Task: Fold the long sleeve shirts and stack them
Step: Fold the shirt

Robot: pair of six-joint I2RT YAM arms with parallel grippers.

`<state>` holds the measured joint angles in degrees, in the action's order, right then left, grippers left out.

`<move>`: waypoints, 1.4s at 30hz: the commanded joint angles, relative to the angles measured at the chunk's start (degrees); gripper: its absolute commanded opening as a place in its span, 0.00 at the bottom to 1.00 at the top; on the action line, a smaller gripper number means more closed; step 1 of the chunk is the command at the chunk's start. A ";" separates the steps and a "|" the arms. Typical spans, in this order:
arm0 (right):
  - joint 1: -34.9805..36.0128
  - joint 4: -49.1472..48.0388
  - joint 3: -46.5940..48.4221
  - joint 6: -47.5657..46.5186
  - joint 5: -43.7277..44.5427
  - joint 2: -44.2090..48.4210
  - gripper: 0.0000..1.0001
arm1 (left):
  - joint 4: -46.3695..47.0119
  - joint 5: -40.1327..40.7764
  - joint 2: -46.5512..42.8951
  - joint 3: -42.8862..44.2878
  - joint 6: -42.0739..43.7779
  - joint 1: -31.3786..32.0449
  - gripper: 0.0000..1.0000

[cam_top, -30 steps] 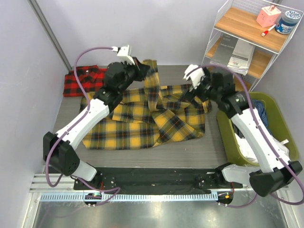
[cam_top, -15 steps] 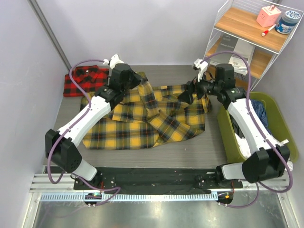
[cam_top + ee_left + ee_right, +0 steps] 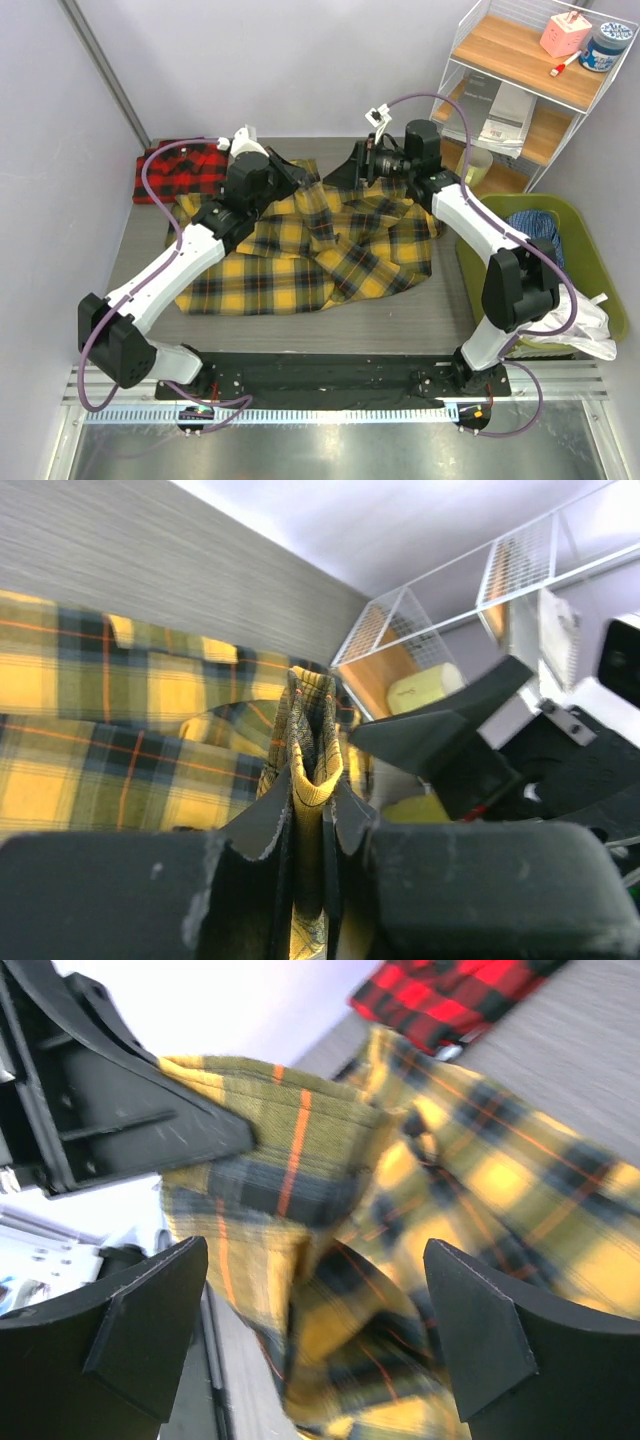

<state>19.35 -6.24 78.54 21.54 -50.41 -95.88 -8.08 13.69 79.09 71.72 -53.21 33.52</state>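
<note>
The yellow-and-black check shirt (image 3: 310,250) lies rumpled across the middle of the table. My left gripper (image 3: 298,173) is shut on a fold of its cloth (image 3: 314,772) at the shirt's back edge. My right gripper (image 3: 352,170) is wide open just to the right of it, its fingers (image 3: 478,1332) still short of the same bunched yellow cloth (image 3: 300,1190). The left gripper's dark finger (image 3: 110,1110) shows holding that cloth. The red-and-black check shirt (image 3: 180,170) lies folded at the back left, also seen in the right wrist view (image 3: 450,990).
A green bin (image 3: 600,270) with blue and white clothes stands at the right. A white wire shelf (image 3: 520,90) at the back right holds papers, a pink object and a jar. A pale yellow cup (image 3: 478,165) stands by its foot.
The left gripper lowered the raised cloth a little toward the table's front. The right arm swung left from the shirt's right side until its gripper neared the left one at the back centre.
</note>
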 commanded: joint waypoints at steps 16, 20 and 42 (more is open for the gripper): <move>5.43 -5.90 5.91 4.83 -7.94 -3.09 0.10 | 7.81 -0.42 -5.26 -3.43 0.21 -0.12 0.14; 5.43 -1.70 7.49 0.28 -8.65 -1.78 0.01 | 7.46 -1.47 -6.92 -3.96 5.90 -0.38 0.41; 18.79 41.93 6.44 -69.01 7.07 16.60 0.01 | -26.11 -65.12 -18.01 1.67 77.03 -8.32 1.00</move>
<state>36.69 39.11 85.27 -44.12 -47.92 -81.12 -30.85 -48.31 57.56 71.75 19.22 18.79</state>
